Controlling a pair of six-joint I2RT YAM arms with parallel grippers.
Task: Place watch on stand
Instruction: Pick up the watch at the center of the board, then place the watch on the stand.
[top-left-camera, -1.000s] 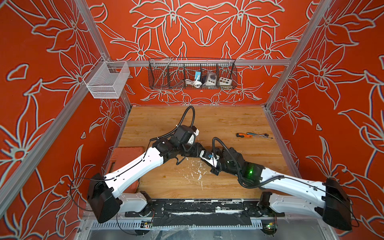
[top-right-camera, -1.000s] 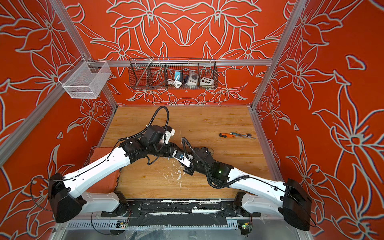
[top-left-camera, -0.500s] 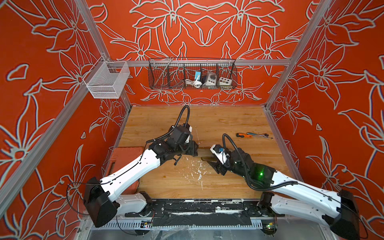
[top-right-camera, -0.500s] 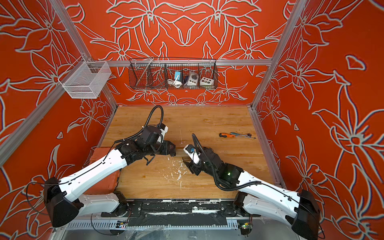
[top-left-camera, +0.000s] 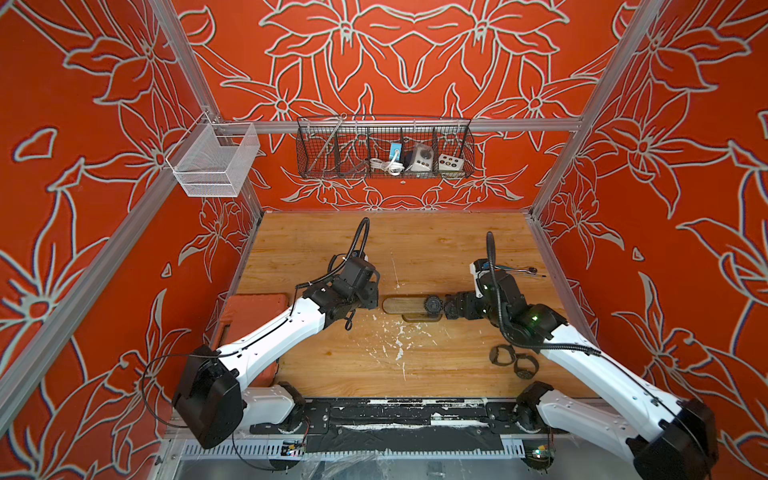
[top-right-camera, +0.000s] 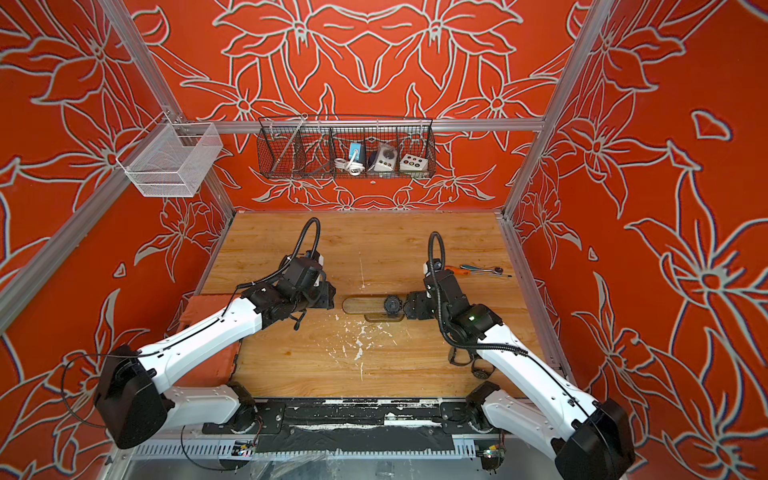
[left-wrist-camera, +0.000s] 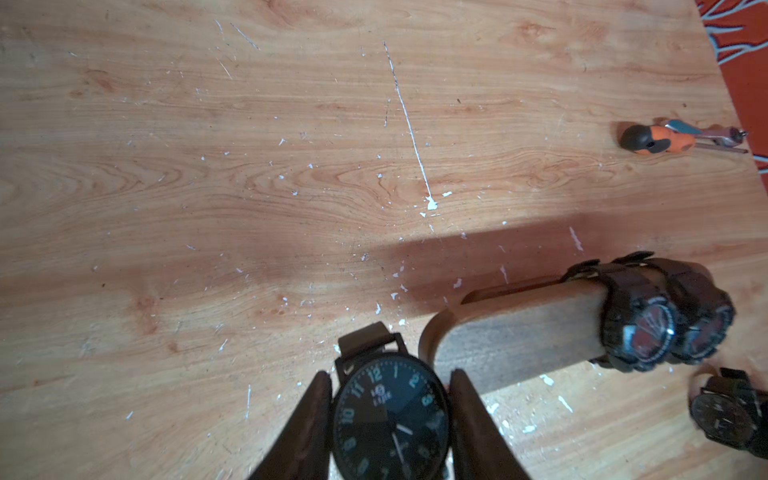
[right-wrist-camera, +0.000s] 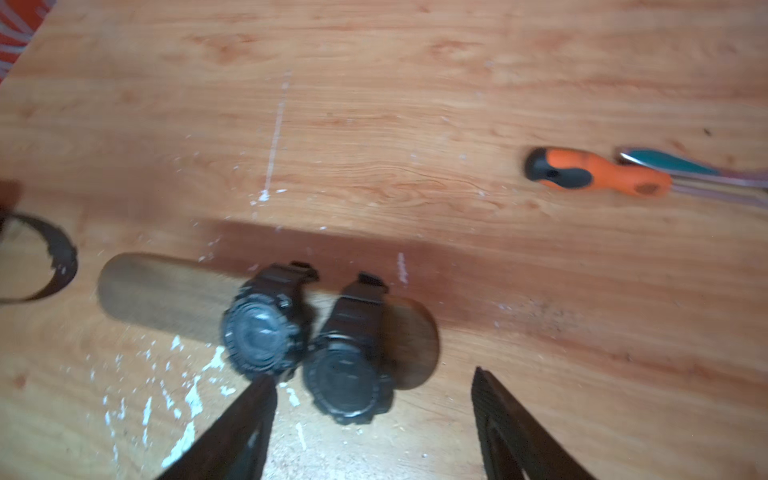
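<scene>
The stand (top-left-camera: 403, 304) (top-right-camera: 365, 304) lies mid-table, a dark wooden bar on an oval base. Two black watches (right-wrist-camera: 259, 332) (right-wrist-camera: 349, 374) ring its right end. My right gripper (right-wrist-camera: 374, 376) (top-left-camera: 451, 309) stands open just off that end, and the nearer watch lies between its fingers, which do not touch it. My left gripper (left-wrist-camera: 390, 374) (top-left-camera: 376, 299) hovers at the bar's left end (left-wrist-camera: 515, 336), shut on a dark-faced watch (left-wrist-camera: 390, 411) with a brown strap. The strap's loop hangs below the fingers (right-wrist-camera: 54, 257).
Two more black watches lie on the table under my right forearm. An orange-handled screwdriver (right-wrist-camera: 598, 174) and a wrench (top-right-camera: 486, 270) lie at the far right. An orange case (top-left-camera: 249, 307) sits by the left wall.
My right gripper has opened and drawn back to the right, leaving a watch on the stand's right end. My left gripper has pulled slightly left, still holding its watch.
</scene>
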